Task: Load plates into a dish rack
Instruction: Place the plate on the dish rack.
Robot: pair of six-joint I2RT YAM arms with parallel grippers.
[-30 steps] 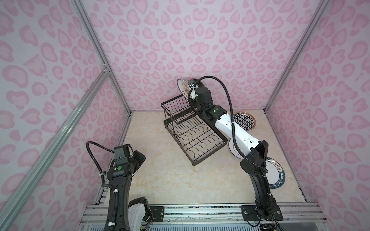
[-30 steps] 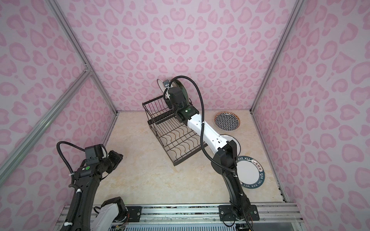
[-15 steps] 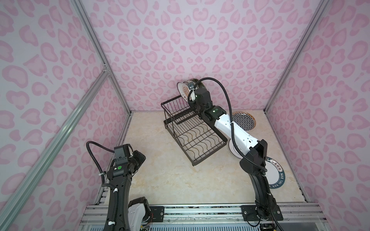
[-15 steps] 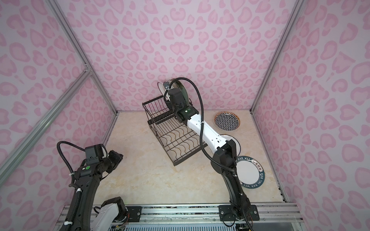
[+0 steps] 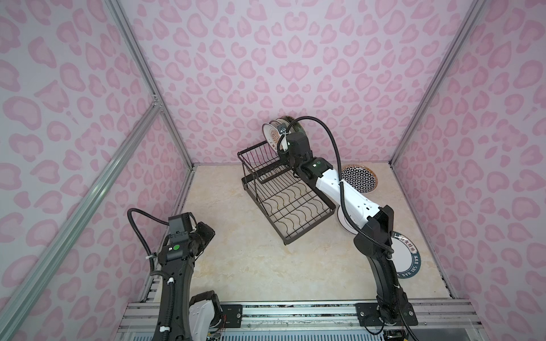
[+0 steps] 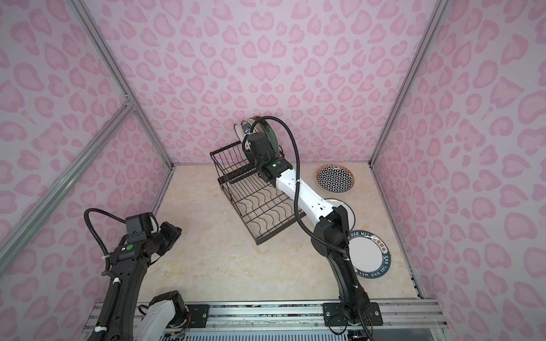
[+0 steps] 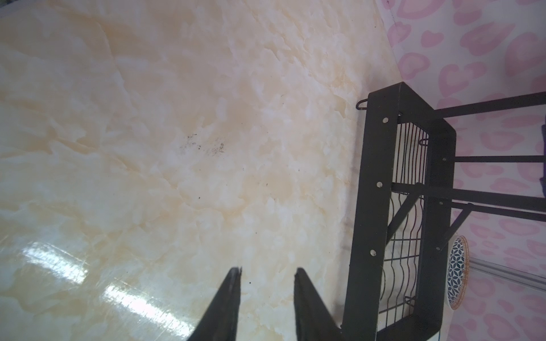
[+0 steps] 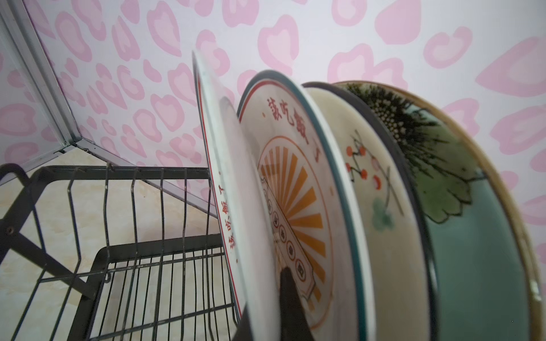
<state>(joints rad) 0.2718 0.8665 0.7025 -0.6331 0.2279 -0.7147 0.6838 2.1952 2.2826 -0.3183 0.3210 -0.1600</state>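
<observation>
Tabletop (image 5: 251, 265) is carrying the dish rack (image 5: 310, 226) toward twelve o'clock. Its upper basket (image 8: 133, 189) is holding four plates on edge: outer sunburst plate (image 8: 233, 177), second sunburst plate (image 8: 295, 177), cream sprigged plate (image 8: 369, 177) and teal flowered plate (image 8: 472, 251). Geometric plate (image 5: 359, 178), white plate (image 6: 345, 206) and teal-lettered plate (image 6: 369, 257) are lying flat at two to four o'clock of the rack. Right end effector (image 8: 266, 301) is clamping the outer sunburst plate. Left end effector (image 7: 267, 270) is hanging open at seven o'clock.

Teal-rimmed plate (image 6: 370, 255) — rim lettering "HAO WEI"; sunburst plate (image 8: 295, 183) — red Chinese characters.

Black dish rack (image 5: 283, 192), red-lettered white plate (image 8: 233, 165)
</observation>
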